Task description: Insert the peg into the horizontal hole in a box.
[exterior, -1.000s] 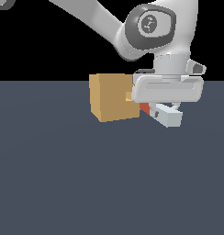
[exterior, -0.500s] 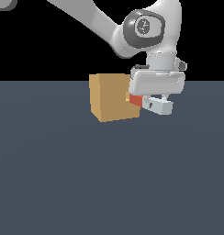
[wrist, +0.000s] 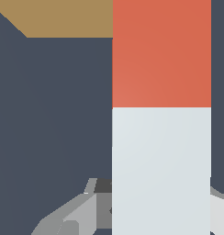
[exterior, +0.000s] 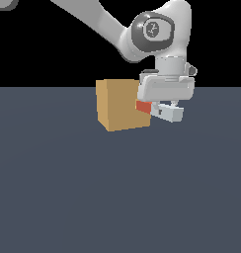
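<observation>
The tan box (exterior: pixel 121 105) stands on the dark floor. My gripper (exterior: pixel 163 109) is just off the box's side at the exterior view's right and is shut on the peg (exterior: pixel 159 110), held level. The peg's red-orange end (exterior: pixel 143 106) touches or enters the box's face; the white end (exterior: pixel 171 113) sticks out away from the box. The hole is hidden behind the peg and gripper. In the wrist view the peg (wrist: pixel 161 137) fills the middle, red part toward the box (wrist: pixel 63 18), with a finger (wrist: pixel 81 213) on each side of the white part.
The dark grey floor (exterior: pixel 117 197) spreads around the box. The arm's links (exterior: pixel 157 34) reach in from above at the exterior view's upper left.
My gripper has carried the peg toward the box, to the exterior view's left. The red end now meets the box's face, and less of the red shows.
</observation>
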Robot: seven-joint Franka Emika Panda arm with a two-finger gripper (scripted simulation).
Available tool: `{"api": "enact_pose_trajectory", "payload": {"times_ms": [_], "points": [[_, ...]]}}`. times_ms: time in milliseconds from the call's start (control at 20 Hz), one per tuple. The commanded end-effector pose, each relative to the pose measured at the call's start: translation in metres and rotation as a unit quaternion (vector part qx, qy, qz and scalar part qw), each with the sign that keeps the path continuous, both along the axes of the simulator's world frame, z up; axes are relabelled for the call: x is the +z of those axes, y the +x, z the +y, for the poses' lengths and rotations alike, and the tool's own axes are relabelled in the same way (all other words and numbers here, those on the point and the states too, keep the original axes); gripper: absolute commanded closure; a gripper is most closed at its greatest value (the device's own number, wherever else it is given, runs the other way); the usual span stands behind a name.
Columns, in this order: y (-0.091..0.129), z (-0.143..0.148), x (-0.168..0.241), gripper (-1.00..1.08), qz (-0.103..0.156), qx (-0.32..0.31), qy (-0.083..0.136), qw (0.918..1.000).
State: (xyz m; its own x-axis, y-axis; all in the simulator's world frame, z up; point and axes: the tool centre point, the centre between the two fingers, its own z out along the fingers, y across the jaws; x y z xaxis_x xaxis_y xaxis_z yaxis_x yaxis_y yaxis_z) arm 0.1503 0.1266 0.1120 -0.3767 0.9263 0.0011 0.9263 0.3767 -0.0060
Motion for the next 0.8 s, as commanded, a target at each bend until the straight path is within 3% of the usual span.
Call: {"api": "enact_pose_trajectory", "payload": {"times_ms": [0, 450, 750], "points": [[0.001, 0.000, 0.004, 1.08, -0.003, 0.001, 0.000, 1.0000], [0.000, 0.001, 0.004, 1.08, -0.003, 0.001, 0.000, 1.0000], [-0.009, 0.021, 0.004, 1.08, -0.003, 0.001, 0.000, 1.0000]]}}
